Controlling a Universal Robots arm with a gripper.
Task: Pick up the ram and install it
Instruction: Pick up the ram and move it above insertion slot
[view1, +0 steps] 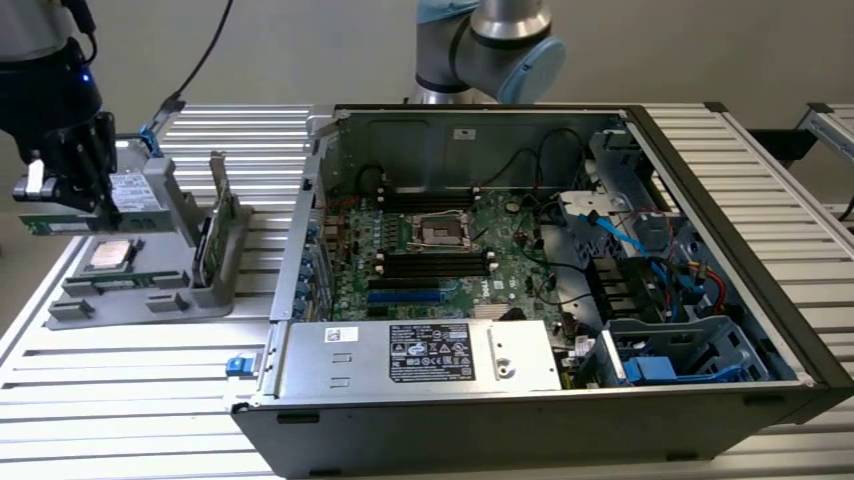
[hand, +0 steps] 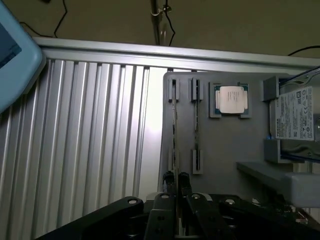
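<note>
Wrist view had the fingers (hand: 184, 181) pinched on the ram (hand: 174, 135), edge-on and lined up with its slot in the grey holder (hand: 225, 150). From the exterior view it looked lifted clear. I figured the mid-stick grip was to keep it level.

Found processor (view1: 111, 255) and drive (view1: 134, 190) on the holder (view1: 147, 295), the ram (view1: 47, 223) above it in the gripper (hand: 177, 182); saw the computer case (view1: 534, 430) beside the holder, on the exterior view's right.
</note>
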